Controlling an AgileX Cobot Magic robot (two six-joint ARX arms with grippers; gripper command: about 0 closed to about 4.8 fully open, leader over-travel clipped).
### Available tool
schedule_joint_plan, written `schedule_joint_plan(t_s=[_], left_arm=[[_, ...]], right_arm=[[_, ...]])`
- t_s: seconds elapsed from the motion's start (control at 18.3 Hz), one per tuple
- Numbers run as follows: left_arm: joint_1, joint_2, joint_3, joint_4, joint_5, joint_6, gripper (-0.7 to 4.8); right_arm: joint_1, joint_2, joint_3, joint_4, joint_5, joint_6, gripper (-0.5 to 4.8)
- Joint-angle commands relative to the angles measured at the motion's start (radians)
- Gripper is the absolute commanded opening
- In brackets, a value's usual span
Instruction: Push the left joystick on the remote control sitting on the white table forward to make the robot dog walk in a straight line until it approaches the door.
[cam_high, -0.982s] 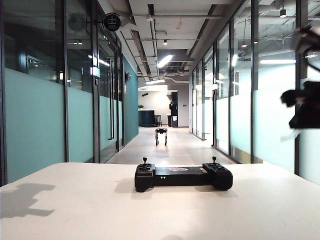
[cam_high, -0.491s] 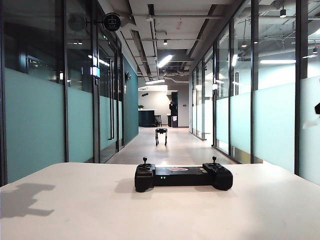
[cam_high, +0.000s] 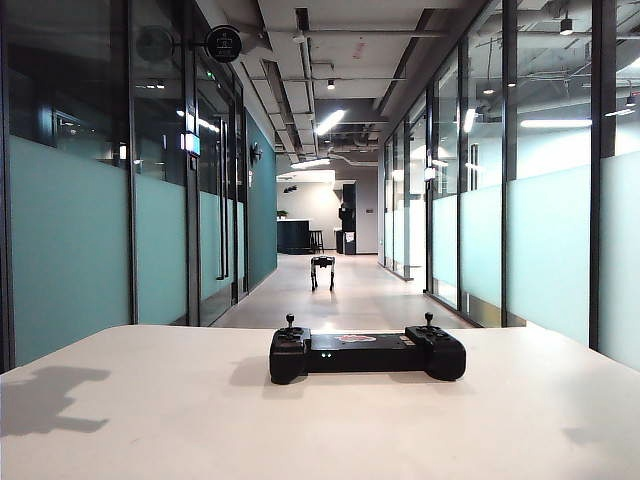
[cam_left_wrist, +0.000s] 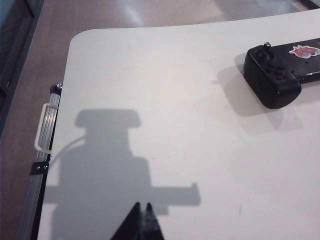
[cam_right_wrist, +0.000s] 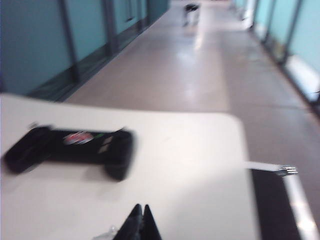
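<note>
Meanwhile, both grippers, left gripper (cam_left_wrist: 141, 220) and right gripper (cam_right_wrist: 140, 223), are hanging closed and empty while the remote control (cam_high: 366, 353) is lying crosswise mid-frame on the white table (cam_high: 150, 420), its left joystick (cam_high: 290, 321) nearer the left arm.

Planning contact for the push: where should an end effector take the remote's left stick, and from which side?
Pinch the left joystick at its knobbed tip, coming down from above: it stands upright and thin above the remote control, which lies flat on the white table.
</note>
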Motion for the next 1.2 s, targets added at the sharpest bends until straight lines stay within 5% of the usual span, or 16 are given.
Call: schedule_joint_plan(t_s=[0.05,0.38,1.2], left_arm=[[0.0,-0.002,0.003,0.01,0.001,-0.003,-0.05],[0.0,-0.002,0.003,0.01,0.0,-0.002,-0.05],[0.0,-0.002,0.003,0.009,0.001,-0.002,-0.05]], right_arm=[[-0.055,-0.077,-0.009,-0.036,-0.003,-0.004,-0.05],[-0.171,-0.209,-0.009,-0.099,-0.133,-0.004,-0.05],[-0.223,-0.226,-0.009,-0.105,-0.13,-0.003,-0.01]])
